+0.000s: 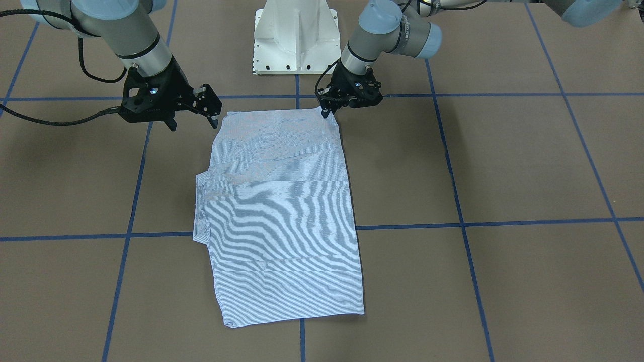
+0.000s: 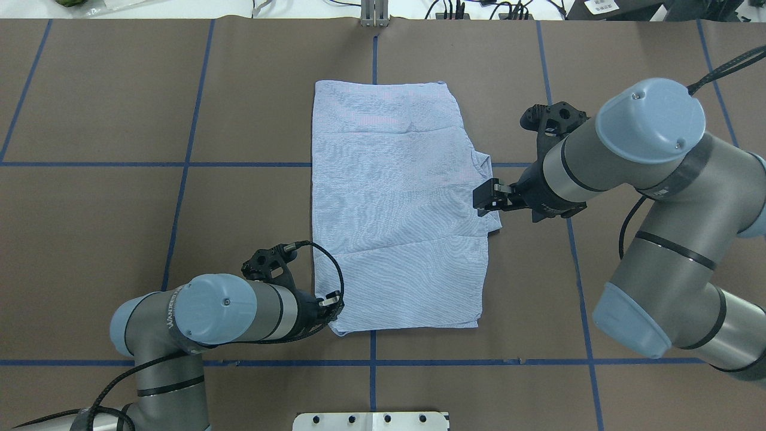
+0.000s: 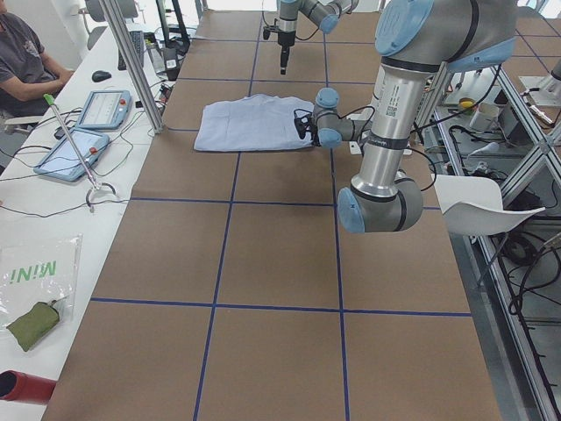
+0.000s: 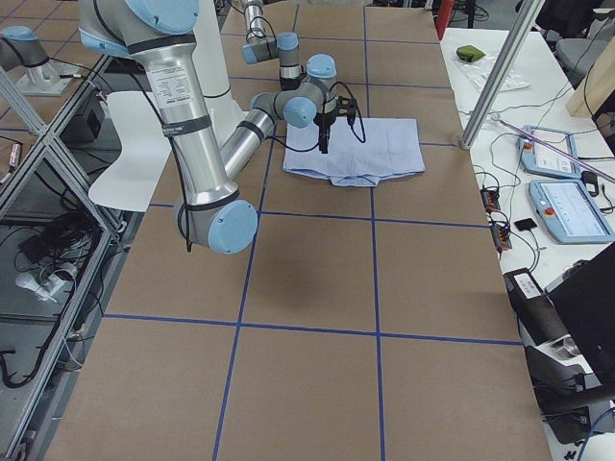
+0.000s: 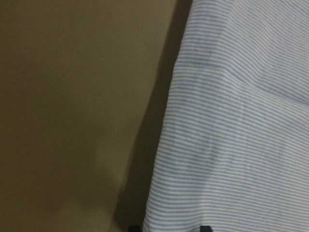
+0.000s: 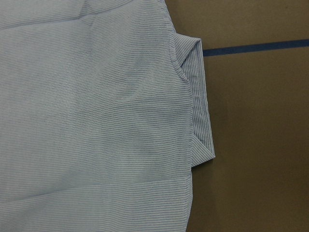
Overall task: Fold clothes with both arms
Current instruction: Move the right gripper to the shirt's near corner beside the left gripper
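Brown paper covers the table (image 1: 503, 161), which is marked into large squares by blue tape lines (image 1: 503, 221). At its middle lies the light-blue, finely white-striped cotton shirt (image 1: 282, 216), folded into a flat, long rectangle that runs away from the robot. Its folded collar (image 2: 483, 170) sticks out a little past the edge on the robot's right.

From the robot's left, the silver-grey left arm with light-blue joint caps (image 2: 227, 311) reaches low to the shirt's near corner. Its black left claw (image 1: 325, 111) points down onto that corner. In the left wrist view two dark fingertips (image 5: 205, 227) show apart at the bottom edge, with striped cloth between them and bare table beside the hem. Whether they pinch the cloth I cannot tell.

The matching right arm (image 2: 646, 137) comes in from the other side. Its black right claw (image 1: 194, 119) hangs in the air with its jaws spread wide and nothing between them, just beside the shirt's right edge near the collar. The right wrist view looks straight down on that edge and the collar.
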